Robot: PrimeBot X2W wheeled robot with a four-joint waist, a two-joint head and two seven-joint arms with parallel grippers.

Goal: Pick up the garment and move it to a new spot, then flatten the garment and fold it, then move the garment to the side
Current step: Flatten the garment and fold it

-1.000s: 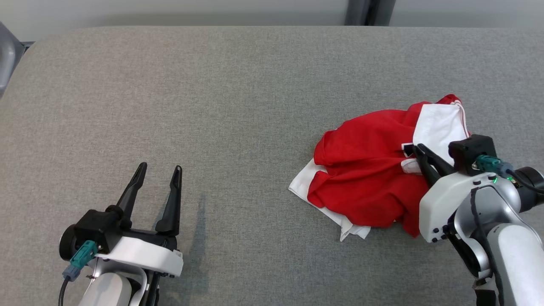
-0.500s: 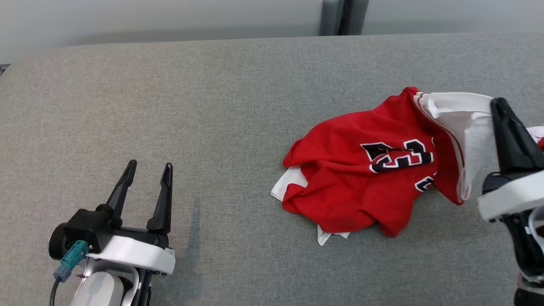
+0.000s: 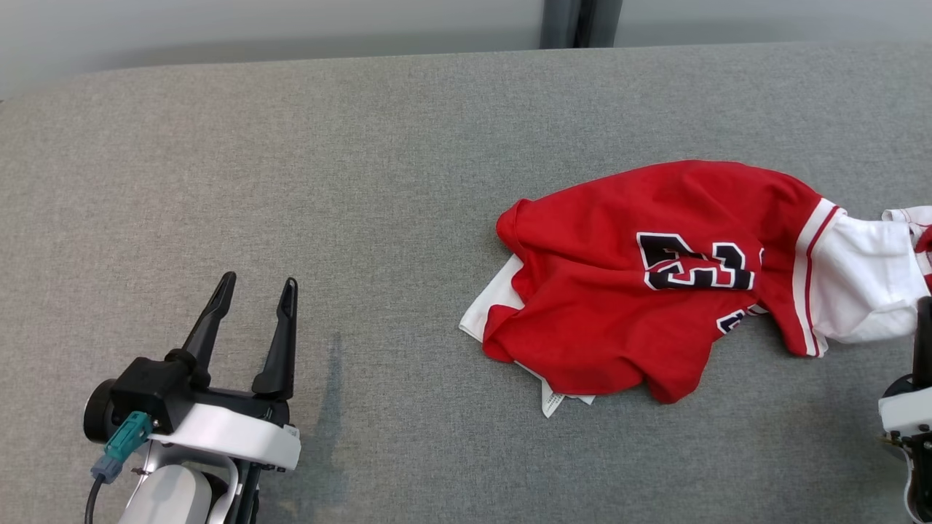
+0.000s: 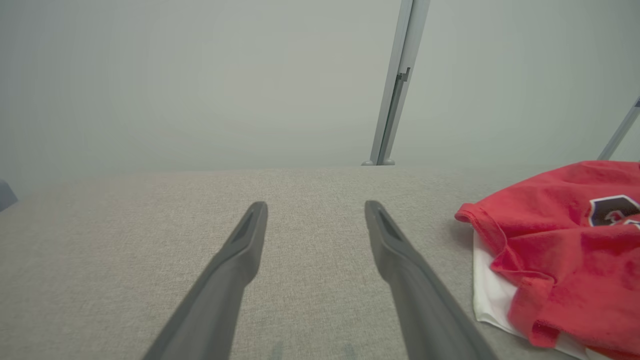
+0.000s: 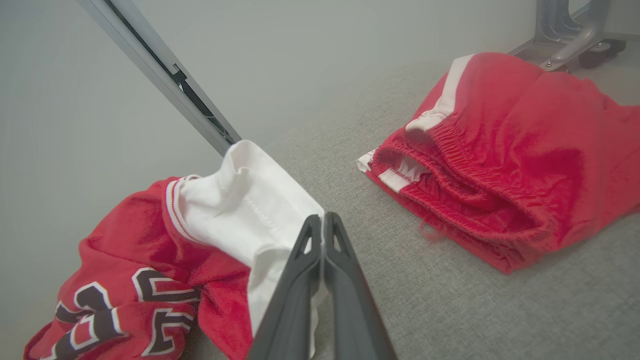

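At the worktop's near left corner I see my left gripper with its jaws spread wide and nothing between them. The red jersey lies crumpled on the right half, black numbers up, its white sleeve stretched toward the right edge. There my right gripper is pinched tight on that sleeve's hem, holding it raised. Further right, folded red shorts rest on the grey top.
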